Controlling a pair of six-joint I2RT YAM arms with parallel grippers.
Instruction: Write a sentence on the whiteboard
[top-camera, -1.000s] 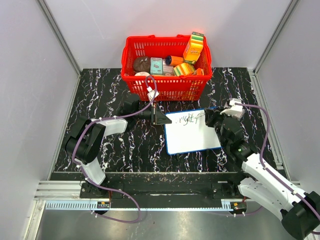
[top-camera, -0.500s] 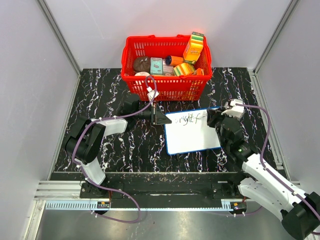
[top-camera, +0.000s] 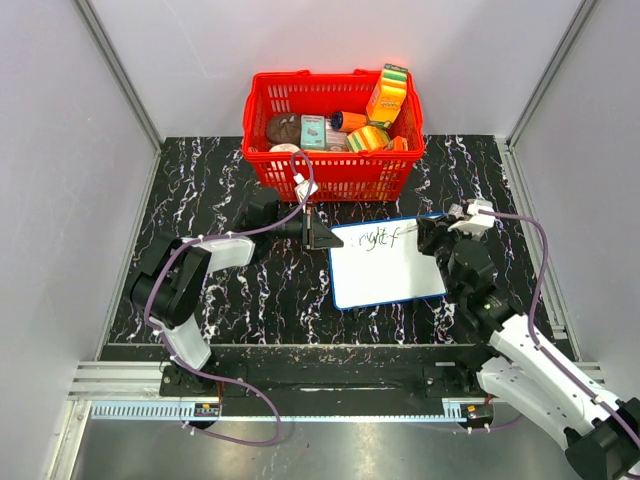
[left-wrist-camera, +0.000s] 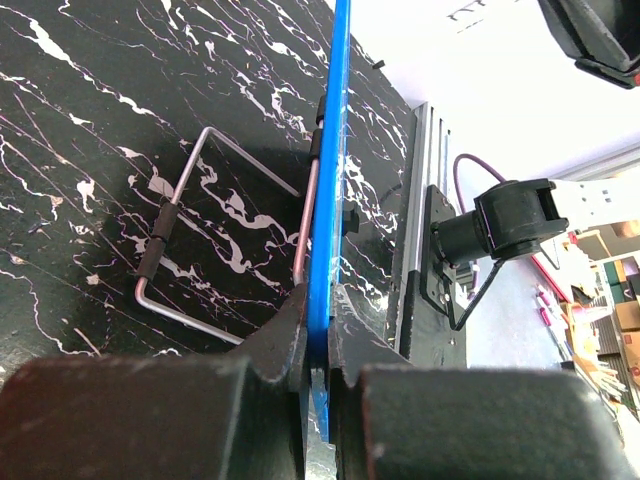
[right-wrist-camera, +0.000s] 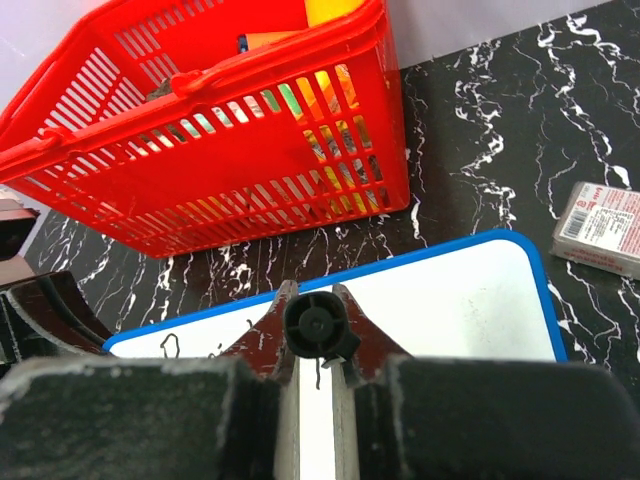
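The whiteboard (top-camera: 387, 272) lies flat in front of the red basket, white with a blue rim (left-wrist-camera: 336, 150). My left gripper (top-camera: 322, 236) is shut on its left edge, the rim pinched between both fingers (left-wrist-camera: 285, 335). The sentence (top-camera: 379, 238) is thin black lettering along the board's top edge, and only a few letters show. My right gripper (top-camera: 436, 236) is over the board's top right part. It is shut on a black marker (right-wrist-camera: 318, 328), seen end-on between the fingers, with its tip down at the board (right-wrist-camera: 460, 300). A few strokes (right-wrist-camera: 170, 345) show to the left.
A red basket (top-camera: 334, 135) full of groceries stands just behind the board. A small grey-pink packet (right-wrist-camera: 606, 226) lies on the black marble tabletop to the right of the board. A bent wire stand (left-wrist-camera: 200, 235) sits under the board's left part. Grey walls close in both sides.
My right gripper has slid a little to the right along the board's top with the marker, and another letter has appeared behind it. The left gripper has held still.
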